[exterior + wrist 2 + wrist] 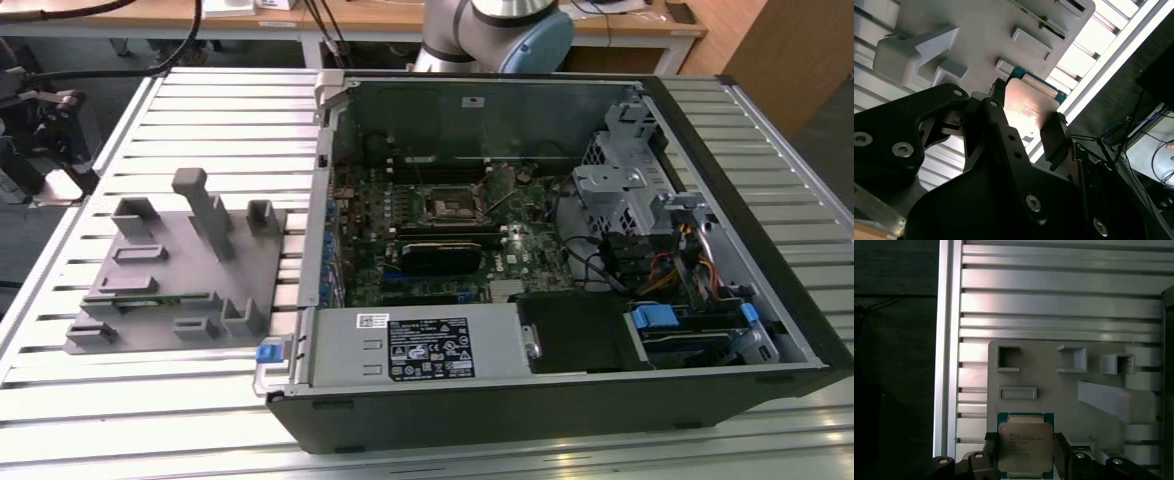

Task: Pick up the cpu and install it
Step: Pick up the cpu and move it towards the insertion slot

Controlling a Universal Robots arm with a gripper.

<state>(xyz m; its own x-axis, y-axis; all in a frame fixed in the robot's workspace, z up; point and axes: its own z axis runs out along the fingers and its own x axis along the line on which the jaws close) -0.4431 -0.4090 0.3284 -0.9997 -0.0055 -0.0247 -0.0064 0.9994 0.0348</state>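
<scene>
The gripper [1026,441] had its two black fingers [991,450] drawn in against opposite edges of the cpu [1024,447], so the chip was clamped between them with its silvery metal top facing the camera. In the second wrist view the same hold showed from the side: the cpu [1030,104] sat between the dark finger tips, its lid catching a warm reflection and a green border showing at its far edge. The chip was held clear, touching nothing beneath it.

Behind the chip lay the grey plastic fixture [1054,390], with its square pockets and upright posts; the cpu stood before the fixture's edge nearest the table's rim. The fixture rested on the ribbed aluminium table [1054,295], near the table's border.

In the exterior view the fixture [174,270] lay on the exterior view's left of the open computer case [561,400]. Inside the case the motherboard's dark square socket frame [454,204] was well apart from the fixture
</scene>
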